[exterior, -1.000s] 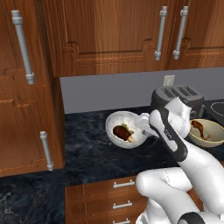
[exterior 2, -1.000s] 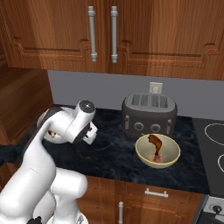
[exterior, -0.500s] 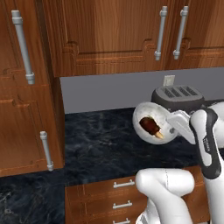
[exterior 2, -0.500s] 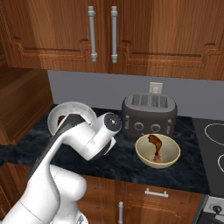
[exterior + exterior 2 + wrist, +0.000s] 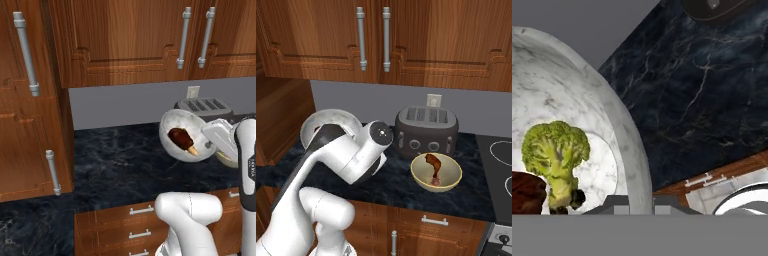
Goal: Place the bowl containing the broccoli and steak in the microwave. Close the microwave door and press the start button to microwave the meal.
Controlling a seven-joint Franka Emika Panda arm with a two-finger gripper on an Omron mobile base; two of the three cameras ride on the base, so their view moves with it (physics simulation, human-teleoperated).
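Swung further right, the arm carries the bowl (image 5: 186,135) tilted; fingers (image 5: 615,206) clamp its rim.

Grey toaster (image 5: 426,129) behind tan bowl (image 5: 436,172) holding drumstick (image 5: 433,164)

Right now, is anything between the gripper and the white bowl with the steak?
No. The gripper already grips the bowl by its rim, lifted and tilted above the counter, with the steak and broccoli inside.
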